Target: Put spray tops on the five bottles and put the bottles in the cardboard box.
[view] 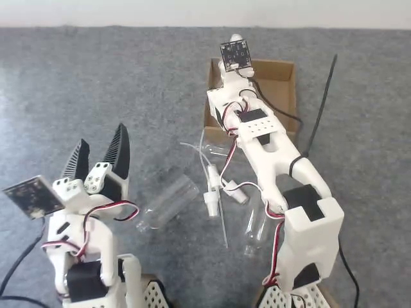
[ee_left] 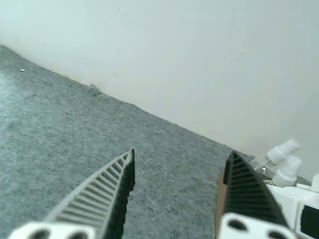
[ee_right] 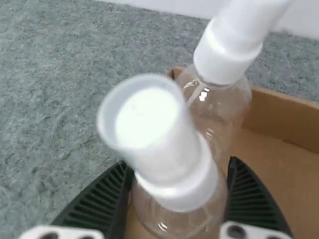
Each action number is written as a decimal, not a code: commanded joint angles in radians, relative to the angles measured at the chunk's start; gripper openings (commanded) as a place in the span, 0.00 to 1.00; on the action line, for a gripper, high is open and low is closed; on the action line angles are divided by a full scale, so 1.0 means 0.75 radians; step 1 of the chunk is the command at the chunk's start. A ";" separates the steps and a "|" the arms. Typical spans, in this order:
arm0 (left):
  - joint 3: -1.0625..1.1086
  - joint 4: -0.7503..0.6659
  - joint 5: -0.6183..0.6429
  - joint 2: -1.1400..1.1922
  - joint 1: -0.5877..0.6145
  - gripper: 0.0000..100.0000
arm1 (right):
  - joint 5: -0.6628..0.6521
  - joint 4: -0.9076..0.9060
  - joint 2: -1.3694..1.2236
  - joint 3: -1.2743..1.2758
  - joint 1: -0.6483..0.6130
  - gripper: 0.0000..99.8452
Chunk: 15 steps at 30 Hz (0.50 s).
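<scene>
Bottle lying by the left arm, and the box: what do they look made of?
Lying bottle: clear glossy plastic, probably; the grey surface shows through and highlights glint. Cardboard box: matte brown cardboard, judging by its flat tan walls.

Desk (view: 77, 83): rough grey cloth. Bottles (view: 168, 202): clear glossy plastic. Spray tops (view: 212, 192): smooth white plastic. Cardboard box (view: 280, 72): matt brown.

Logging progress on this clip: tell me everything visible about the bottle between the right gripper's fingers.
The bottle is clear plastic, seemingly empty, with a white spray top fitted. It stands roughly upright in the open right gripper, a finger to each side, not yet gripped, just inside a corner of the cardboard box. A second capped bottle stands right behind it; whether they touch is unclear.
</scene>
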State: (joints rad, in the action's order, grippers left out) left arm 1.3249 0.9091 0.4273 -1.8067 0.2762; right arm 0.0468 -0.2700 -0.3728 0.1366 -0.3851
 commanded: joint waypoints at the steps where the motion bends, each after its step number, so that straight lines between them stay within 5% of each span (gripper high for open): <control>1: -0.077 -0.053 0.016 -0.006 0.000 0.27 | -0.016 -0.005 0.024 -0.039 0.011 0.23; 15: -0.075 -0.057 0.016 -0.004 0.000 0.27 | -0.012 -0.087 0.091 -0.039 0.007 0.23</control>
State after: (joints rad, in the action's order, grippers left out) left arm 1.3249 0.9091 0.4273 -1.8067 0.2762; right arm 0.0468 -0.3191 -0.3728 0.1366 -0.3851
